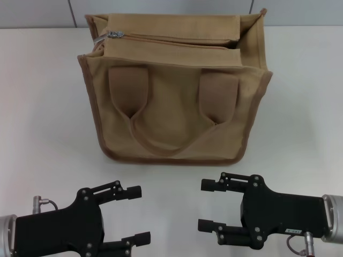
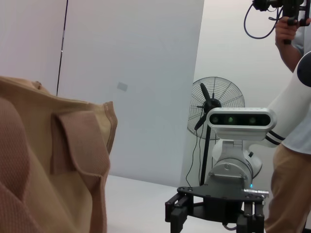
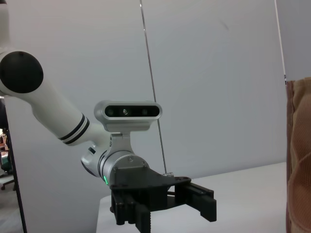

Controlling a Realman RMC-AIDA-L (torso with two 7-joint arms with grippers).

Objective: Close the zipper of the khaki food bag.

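The khaki food bag point(image 1: 177, 107) stands upright in the middle of the white table, its strap patches and looped handle facing me. The zipper point(image 1: 177, 42) runs along the top panel, and its silver pull tab point(image 1: 113, 35) sits at the bag's left end. The two zipper sides look parted towards the right end. My left gripper point(image 1: 140, 214) is open and empty, in front of the bag at the lower left. My right gripper point(image 1: 204, 205) is open and empty, at the lower right. The bag also shows in the left wrist view point(image 2: 48, 170) and in the right wrist view point(image 3: 299, 155).
The white table point(image 1: 43, 134) stretches out on both sides of the bag. A grey wall point(image 1: 32, 13) rises behind it. In the left wrist view a standing fan point(image 2: 216, 104) and a person point(image 2: 291, 145) are beyond the table's right side.
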